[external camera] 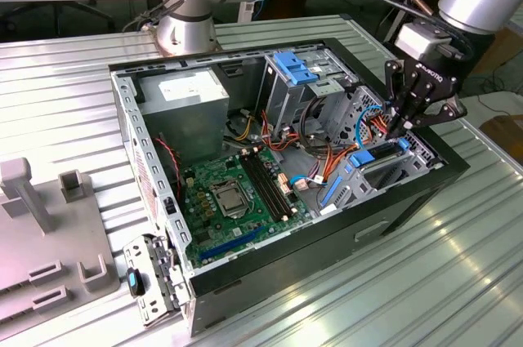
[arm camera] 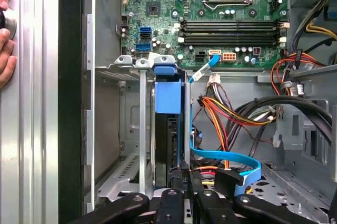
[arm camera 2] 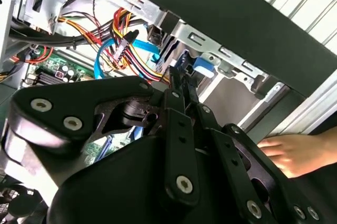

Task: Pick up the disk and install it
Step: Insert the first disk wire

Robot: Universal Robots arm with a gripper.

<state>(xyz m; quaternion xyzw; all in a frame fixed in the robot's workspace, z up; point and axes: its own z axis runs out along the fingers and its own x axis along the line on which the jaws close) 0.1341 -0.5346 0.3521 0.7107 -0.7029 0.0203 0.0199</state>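
Open computer case (external camera: 327, 241), centre of the exterior view. The gripper (external camera: 400, 128) reaches down into the case at the exterior view's right. Its claw is pressed together, with the tips against the end of the disk (arm camera: 167, 97). The disk stands on edge in the grey metal bay (arm camera: 142, 129) beside the case wall, its blue carrier toward the motherboard (arm camera: 158, 8). A person's hand (arm camera: 4, 39) rests on the ribbed table (arm camera: 31, 129).
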